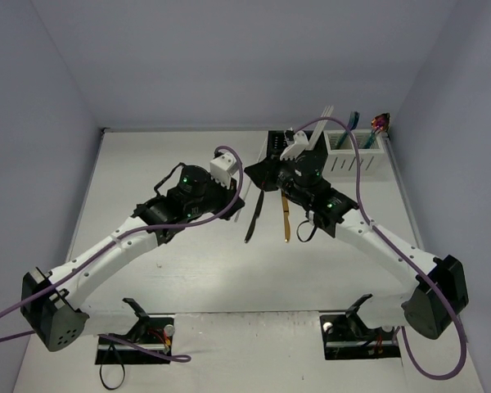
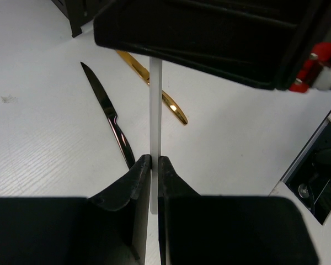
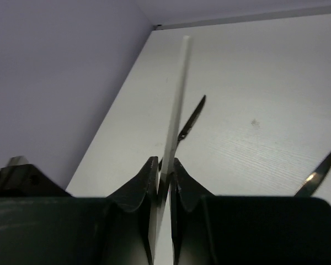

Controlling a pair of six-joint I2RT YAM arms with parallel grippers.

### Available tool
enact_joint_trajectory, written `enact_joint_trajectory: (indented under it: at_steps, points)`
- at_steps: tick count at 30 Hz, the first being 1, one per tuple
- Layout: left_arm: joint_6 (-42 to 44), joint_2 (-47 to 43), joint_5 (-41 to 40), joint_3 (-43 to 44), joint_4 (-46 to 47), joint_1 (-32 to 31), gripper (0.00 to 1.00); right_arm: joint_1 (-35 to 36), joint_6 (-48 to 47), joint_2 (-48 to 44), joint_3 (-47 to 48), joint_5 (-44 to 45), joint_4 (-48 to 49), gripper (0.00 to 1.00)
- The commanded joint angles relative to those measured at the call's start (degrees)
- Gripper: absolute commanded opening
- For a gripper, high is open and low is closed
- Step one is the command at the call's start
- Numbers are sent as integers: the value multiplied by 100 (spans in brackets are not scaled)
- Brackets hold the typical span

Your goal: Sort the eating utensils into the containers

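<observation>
My left gripper [image 2: 153,160] is shut on the near end of a thin white chopstick [image 2: 155,110], which runs straight up under the black body of my right gripper. My right gripper [image 3: 164,163] is also shut on a white chopstick [image 3: 178,94], whose far end sticks out free above the table. In the top view the two grippers, left [image 1: 244,199] and right [image 1: 266,176], meet at mid-table. A black knife [image 1: 254,217] and a gold utensil [image 1: 286,217] lie below them. The white caddy [image 1: 356,160] holds blue and iridescent utensils, and the black caddy holds white chopsticks. The black caddy [image 1: 274,146] is partly hidden.
The side wall [image 3: 55,83] and the table's edge are close on the left in the right wrist view. A second dark blade tip [image 3: 319,172] shows at the lower right there. The black knife [image 2: 110,118] and gold utensil [image 2: 165,99] lie under the held chopstick.
</observation>
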Motion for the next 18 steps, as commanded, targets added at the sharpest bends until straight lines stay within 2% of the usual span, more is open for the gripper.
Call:
enact_joint_trajectory:
  at_steps: [1, 3, 4, 6, 8, 12, 18]
  points:
    - [-19, 22, -160, 33, 398, -19, 6, -21, -298, -89, 253, 253, 377, 0]
    - [-43, 101, -286, 33, 343, -25, 32, -84, -385, -65, 316, 277, 353, 0]
    - [-61, 121, -365, 37, 306, -14, 41, -110, -451, -63, 334, 325, 343, 0]
    - [-94, 150, -609, 55, 190, 14, 58, -176, -588, -63, 391, 447, 292, 0]
    - [-168, 163, -793, 72, 14, 101, 69, -357, -797, -49, 467, 616, 235, 0]
    - [-415, 154, -923, 165, -417, 638, 75, -1022, -1197, 72, 761, 766, 228, 0]
    - [-243, 84, -631, 428, -1227, 2137, 76, -1882, -1930, 692, 1674, 1569, 296, 0]
